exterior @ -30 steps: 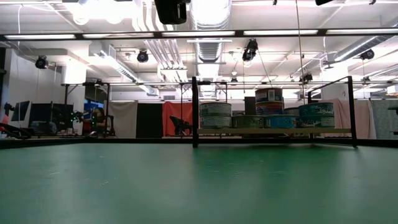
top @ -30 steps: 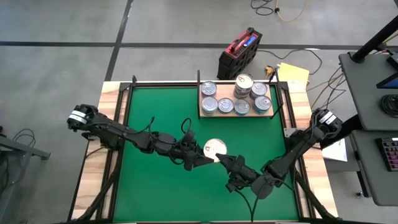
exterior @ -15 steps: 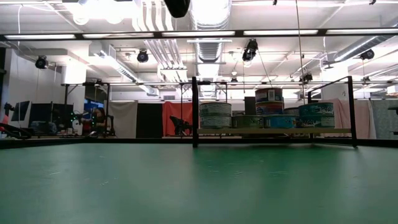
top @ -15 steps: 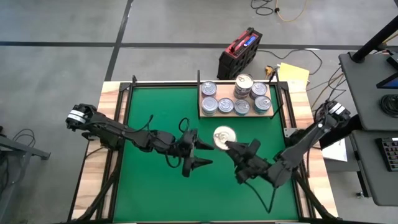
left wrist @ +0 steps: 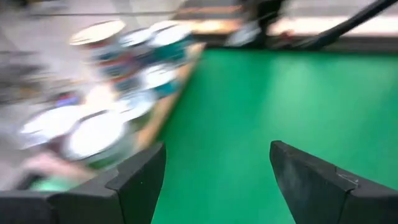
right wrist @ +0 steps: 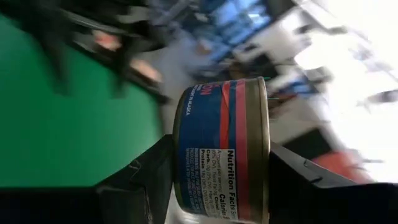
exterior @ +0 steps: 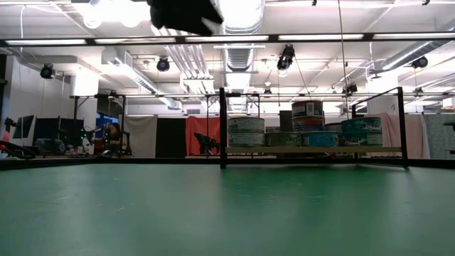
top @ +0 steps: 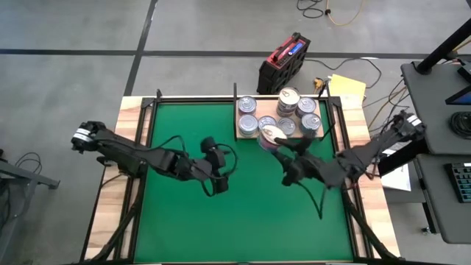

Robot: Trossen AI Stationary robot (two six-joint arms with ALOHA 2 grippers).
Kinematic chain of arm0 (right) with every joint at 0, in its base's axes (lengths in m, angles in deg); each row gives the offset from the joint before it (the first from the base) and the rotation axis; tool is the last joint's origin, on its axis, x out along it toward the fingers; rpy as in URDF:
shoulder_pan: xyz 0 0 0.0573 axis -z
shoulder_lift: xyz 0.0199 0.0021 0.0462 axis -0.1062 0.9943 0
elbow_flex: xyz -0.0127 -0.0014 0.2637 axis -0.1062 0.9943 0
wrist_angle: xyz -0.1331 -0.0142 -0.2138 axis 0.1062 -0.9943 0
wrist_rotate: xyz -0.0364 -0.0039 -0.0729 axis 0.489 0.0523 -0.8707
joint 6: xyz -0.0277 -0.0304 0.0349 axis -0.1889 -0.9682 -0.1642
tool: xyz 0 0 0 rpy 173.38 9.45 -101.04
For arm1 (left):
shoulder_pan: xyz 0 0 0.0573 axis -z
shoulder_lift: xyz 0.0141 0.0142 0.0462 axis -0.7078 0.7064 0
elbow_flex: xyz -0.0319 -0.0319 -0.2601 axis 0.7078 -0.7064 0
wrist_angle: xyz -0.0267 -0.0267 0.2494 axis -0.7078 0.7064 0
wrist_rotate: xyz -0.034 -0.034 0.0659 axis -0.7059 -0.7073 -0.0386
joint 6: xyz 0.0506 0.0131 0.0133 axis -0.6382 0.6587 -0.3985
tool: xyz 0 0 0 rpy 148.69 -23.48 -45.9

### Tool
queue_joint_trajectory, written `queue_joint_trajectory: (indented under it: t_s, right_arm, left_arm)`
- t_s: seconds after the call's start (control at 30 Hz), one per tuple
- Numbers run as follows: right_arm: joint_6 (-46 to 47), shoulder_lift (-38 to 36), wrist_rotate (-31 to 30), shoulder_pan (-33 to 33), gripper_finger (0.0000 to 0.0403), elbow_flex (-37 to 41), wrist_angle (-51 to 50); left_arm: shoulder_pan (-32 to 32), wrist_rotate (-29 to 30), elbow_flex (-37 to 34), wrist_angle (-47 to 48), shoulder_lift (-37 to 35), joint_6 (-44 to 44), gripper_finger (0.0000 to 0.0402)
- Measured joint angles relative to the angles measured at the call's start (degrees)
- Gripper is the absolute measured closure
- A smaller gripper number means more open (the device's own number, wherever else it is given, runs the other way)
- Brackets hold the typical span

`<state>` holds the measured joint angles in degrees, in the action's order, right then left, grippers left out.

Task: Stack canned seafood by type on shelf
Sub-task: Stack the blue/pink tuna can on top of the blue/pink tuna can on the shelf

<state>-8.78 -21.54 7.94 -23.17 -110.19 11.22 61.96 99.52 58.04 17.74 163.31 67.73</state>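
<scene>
I see a green mat covering my worktop, whose bare edges are pale striped wood. At two o'clock the shelf is light-brown board, and the tins on it have silvery lids with bluish-teal sides. The tin between my right arm's dark fingers has a deep blue label with a red band, white lettering and a dull gold rim; from above its lid looks silvery white. Both arms are black, the left with a white band near its base. Beyond twelve o'clock a red and black case sits on grey floor, beside yellow paper.
</scene>
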Motion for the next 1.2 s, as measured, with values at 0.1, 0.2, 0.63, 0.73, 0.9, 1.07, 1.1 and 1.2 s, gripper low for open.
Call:
queue_joint_trajectory:
  t_s: [0.1,0.2,0.63,0.73,0.9,1.07,1.1,1.2]
  right_arm:
    - [10.5,-0.8,12.8,5.7,0.0216,0.0,-5.8]
    - [17.2,-0.7,24.4,11.4,0.0216,0.0,-8.3]
    - [25.3,2.4,18.4,19.9,0.0216,0.0,-23.9]
    - [28.3,2.3,13.0,19.8,0.0216,0.0,-28.3]
    - [31.8,2.4,8.3,20.3,0.0216,0.0,-34.1]
    - [31.0,2.4,7.1,22.6,0.0216,0.0,-34.8]
    - [30.2,2.4,7.1,23.5,0.0216,0.0,-34.7]
    - [26.9,2.4,7.1,27.1,0.0216,0.0,-34.3]
  left_arm:
    - [0.6,8.5,1.9,8.8,-0.8,0.3,0.013]
    - [0.7,13.2,3.2,14.9,-1.3,0.6,0.013]
    - [0.6,33.1,2.4,31.6,-1.4,-1.0,0.0129]
    - [0.4,37.6,2.4,34.5,-1.4,-1.0,0.0129]
    - [-0.7,43.0,2.4,37.2,-1.4,-0.9,0.0129]
    - [-2.3,42.6,2.4,38.8,-1.4,-0.9,0.0129]
    - [-2.6,42.3,2.4,39.3,-1.4,-0.9,0.0129]
    - [-3.4,41.5,1.8,40.6,-1.4,-0.5,0.0129]
